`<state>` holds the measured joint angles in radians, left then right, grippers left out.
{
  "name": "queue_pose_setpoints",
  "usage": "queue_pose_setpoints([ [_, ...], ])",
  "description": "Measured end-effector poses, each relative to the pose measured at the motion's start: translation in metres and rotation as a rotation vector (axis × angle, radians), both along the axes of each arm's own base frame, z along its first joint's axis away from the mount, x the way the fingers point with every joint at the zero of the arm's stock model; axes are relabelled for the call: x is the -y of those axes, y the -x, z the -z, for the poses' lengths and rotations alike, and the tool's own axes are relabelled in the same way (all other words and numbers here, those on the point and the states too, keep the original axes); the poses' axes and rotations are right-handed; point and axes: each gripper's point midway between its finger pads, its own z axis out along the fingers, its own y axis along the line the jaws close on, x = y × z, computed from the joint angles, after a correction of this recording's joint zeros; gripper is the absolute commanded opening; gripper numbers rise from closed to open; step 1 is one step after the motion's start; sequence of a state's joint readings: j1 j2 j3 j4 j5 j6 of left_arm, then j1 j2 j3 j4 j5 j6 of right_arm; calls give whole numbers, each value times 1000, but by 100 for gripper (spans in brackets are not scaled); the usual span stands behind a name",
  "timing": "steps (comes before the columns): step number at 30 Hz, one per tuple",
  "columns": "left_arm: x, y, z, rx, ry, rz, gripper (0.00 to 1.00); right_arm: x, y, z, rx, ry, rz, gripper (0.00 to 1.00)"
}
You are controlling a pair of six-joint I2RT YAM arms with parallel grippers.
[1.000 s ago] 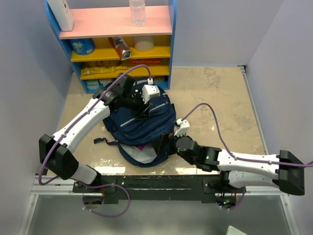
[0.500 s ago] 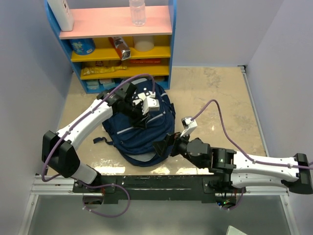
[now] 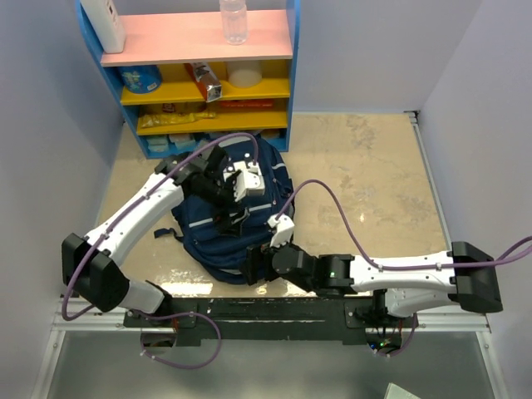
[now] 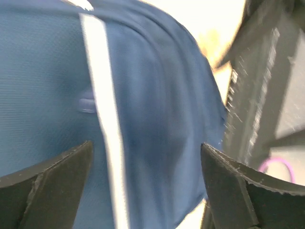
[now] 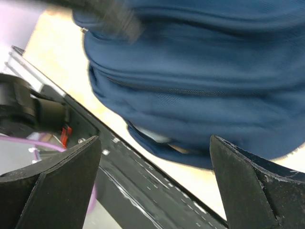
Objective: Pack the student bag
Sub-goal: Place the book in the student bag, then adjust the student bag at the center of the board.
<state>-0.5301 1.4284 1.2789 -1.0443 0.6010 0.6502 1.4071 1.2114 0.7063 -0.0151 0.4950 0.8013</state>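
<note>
The student bag (image 3: 208, 229), navy with thin light stripes, lies flat on the table in front of the shelf. My left gripper (image 3: 232, 219) hovers over the bag's middle. In the left wrist view it (image 4: 145, 150) is open, with striped blue fabric (image 4: 157, 95) filling the gap and nothing gripped. My right gripper (image 3: 253, 265) sits at the bag's near edge. In the right wrist view it (image 5: 155, 143) is open and empty, with the bag's lower rim (image 5: 200, 71) just beyond the fingertips.
A blue shelf unit (image 3: 204, 75) with a pink top and yellow shelves stands at the back left. It carries a clear bottle (image 3: 233, 21) and small packets. The black base rail (image 3: 249, 312) runs along the near edge, right under the right gripper. Grey walls close both sides.
The left gripper has opened and come nearer over the bag. The bag has shifted left. The right arm has swung left along the bag's near edge.
</note>
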Motion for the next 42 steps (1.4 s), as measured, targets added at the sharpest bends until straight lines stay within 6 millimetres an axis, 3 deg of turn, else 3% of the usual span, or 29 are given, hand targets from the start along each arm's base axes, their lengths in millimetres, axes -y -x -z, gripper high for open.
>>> queue_pose_setpoints([
  [5,7,-35,-74,208,88,-45,100,-25,1,-13,6,-21,-36,99],
  [8,3,-53,-113,337,136,-92,100,-35,9,-3,-10,-11,-88,99],
  [10,-8,-69,-123,389,146,-148,100,-40,16,8,-21,11,-120,99],
  [14,-55,-129,-111,405,119,-334,100,-46,25,37,-47,78,-161,99],
  [17,-96,-178,-73,345,76,-462,100,-46,28,58,-67,127,-174,99],
  [19,-120,-193,-45,292,50,-517,100,-45,28,65,-74,141,-174,97],
  [21,-142,-197,-20,236,27,-559,100,-43,29,68,-79,146,-172,93],
  [23,-156,-193,-8,209,19,-577,99,-41,29,70,-82,149,-169,89],
  [28,-176,-183,-4,211,22,-573,95,-27,28,80,-98,178,-134,79],
  [32,-178,-174,-6,219,30,-548,95,-5,21,82,-121,192,-54,68],
  [38,-171,-160,4,191,48,-499,95,60,-15,89,-180,226,183,69],
  [42,-165,-145,8,162,63,-461,99,108,-54,76,-169,231,354,73],
])
